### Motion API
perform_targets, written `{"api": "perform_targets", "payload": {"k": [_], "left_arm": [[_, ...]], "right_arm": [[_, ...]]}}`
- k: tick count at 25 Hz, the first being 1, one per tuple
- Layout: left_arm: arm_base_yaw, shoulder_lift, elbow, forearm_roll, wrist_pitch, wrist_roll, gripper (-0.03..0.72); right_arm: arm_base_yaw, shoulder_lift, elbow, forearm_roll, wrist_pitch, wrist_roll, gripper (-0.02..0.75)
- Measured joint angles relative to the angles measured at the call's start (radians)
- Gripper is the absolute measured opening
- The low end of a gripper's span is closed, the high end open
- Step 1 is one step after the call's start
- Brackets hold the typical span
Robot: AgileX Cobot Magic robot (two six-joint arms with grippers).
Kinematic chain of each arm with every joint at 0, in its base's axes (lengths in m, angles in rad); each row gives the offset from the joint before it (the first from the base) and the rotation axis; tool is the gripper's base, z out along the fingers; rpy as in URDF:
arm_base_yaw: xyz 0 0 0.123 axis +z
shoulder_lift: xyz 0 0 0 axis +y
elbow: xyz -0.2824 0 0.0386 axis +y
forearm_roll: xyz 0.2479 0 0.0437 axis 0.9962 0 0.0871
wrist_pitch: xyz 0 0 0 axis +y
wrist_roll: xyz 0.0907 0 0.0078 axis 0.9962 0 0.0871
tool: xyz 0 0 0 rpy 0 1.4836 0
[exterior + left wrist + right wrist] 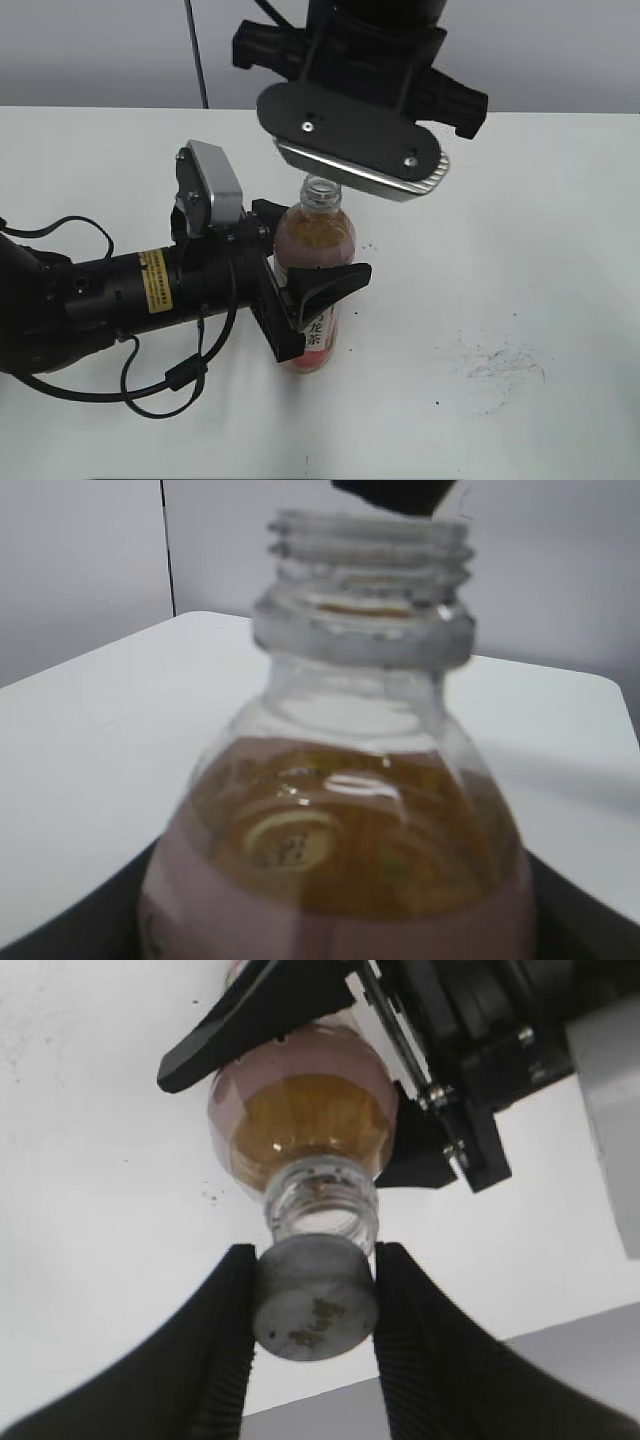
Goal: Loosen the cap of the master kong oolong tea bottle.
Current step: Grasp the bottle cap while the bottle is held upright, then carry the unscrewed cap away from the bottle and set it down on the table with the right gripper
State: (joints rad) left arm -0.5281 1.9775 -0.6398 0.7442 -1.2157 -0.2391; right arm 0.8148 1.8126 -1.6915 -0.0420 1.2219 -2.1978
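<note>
Cap point(315, 1302) off neck, exterior view hides it; label point(318, 325) seemingly mostly covered.

White table point(520, 200); master kong oolong tea bottle point(312, 245) standing upright on it; dark scuffs point(500, 368) at right.

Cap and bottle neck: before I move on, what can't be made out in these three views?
- Cap: hidden in the exterior view by the right arm's wrist camera housing; the right gripper there too.
- Cap's printed mark: too blurred to read, right wrist view.
- Bottle label: mostly covered by the left gripper, exterior view.
- Bottle's lower body: cut off by the bottom edge, left wrist view; neck threads blurred.
</note>
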Motion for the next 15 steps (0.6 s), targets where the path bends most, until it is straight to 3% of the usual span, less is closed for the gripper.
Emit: {"api": "perform_targets", "payload": {"k": [5, 8, 15], "left_arm": [[0.0, 0.0, 0.0, 0.001, 0.0, 0.0, 0.445], [0.0, 0.0, 0.0, 0.001, 0.0, 0.0, 0.445], [0.0, 0.0, 0.0, 0.001, 0.0, 0.0, 0.445]], "right_arm": [[-0.003, 0.0, 0.0, -0.155, 0.0, 0.5, 0.271], [-0.032, 0.0, 0.0, -0.184, 0.0, 0.815, 0.271], [-0.233, 0.022, 0.001, -0.131, 0.0, 1.292, 0.271]]}}
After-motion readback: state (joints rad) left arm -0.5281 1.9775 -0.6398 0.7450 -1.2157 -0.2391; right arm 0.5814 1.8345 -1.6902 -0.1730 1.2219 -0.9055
